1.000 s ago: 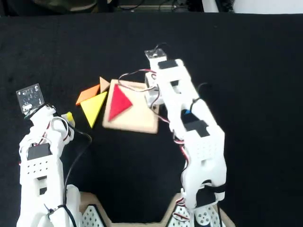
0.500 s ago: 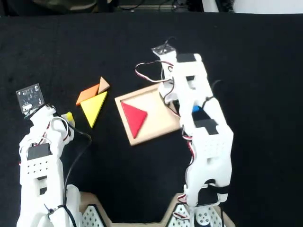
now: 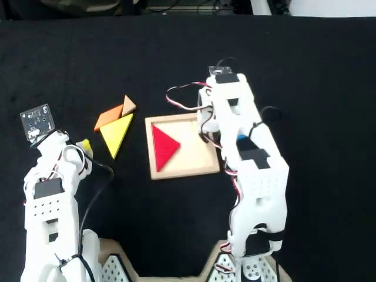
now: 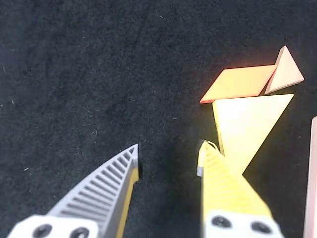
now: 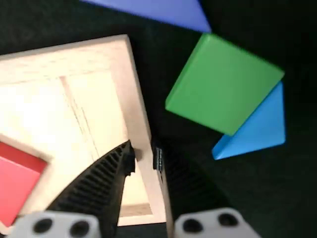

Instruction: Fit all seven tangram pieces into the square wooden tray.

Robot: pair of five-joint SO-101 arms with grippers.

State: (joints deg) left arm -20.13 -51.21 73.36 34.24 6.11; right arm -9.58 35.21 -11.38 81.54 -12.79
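The square wooden tray (image 3: 185, 167) lies mid-table with a red triangle (image 3: 164, 146) in its left half. My right gripper (image 5: 143, 156) is shut on the tray's rim (image 5: 141, 124), one finger inside the tray and one outside. Just beyond that rim lie a green square (image 5: 223, 89), a blue triangle (image 5: 262, 129) and a violet-blue triangle (image 5: 163, 10). Left of the tray sit a yellow triangle (image 3: 116, 134), an orange parallelogram (image 3: 108, 117) and a small tan triangle (image 3: 128, 105). My left gripper (image 4: 167, 158) stands open over bare cloth, close to the yellow triangle (image 4: 250, 126).
A black cloth covers the table. The right arm (image 3: 241, 135) lies over the tray's right edge and hides the pieces beside it from above. The left arm (image 3: 53, 188) stands at the near left. Bare cloth stretches behind and to both sides.
The right arm has dragged the tray rightward, away from the yellow triangle, and turned it until it lies nearly square to the table. The left arm has kept still.
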